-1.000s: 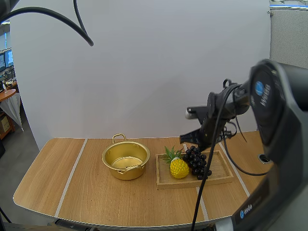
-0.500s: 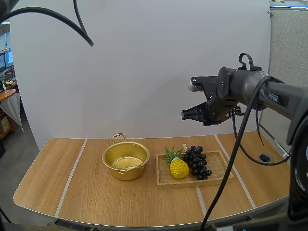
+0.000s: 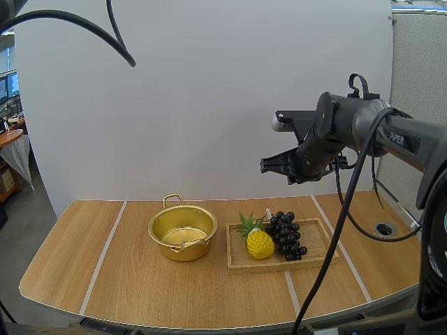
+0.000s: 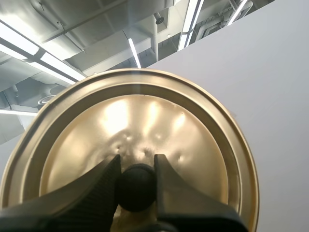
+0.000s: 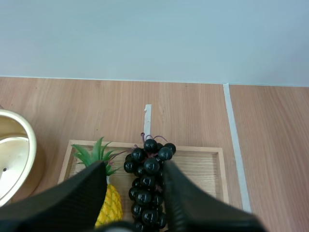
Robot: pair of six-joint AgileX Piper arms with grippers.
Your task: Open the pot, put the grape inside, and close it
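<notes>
Right jaws, spread wide and empty, have lifted high off the wooden tray (image 3: 320,255). The glossy black grape bunch (image 3: 285,234) lies there untouched. Left jaws pinch the round golden metal lid (image 4: 145,116) by its black knob (image 4: 136,187).

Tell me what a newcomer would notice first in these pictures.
The left gripper pinches the gold lid by its black knob. On the table, the open gold pot sits beside a wooden tray holding dark grapes and a pineapple, the open right gripper high above them.
</notes>
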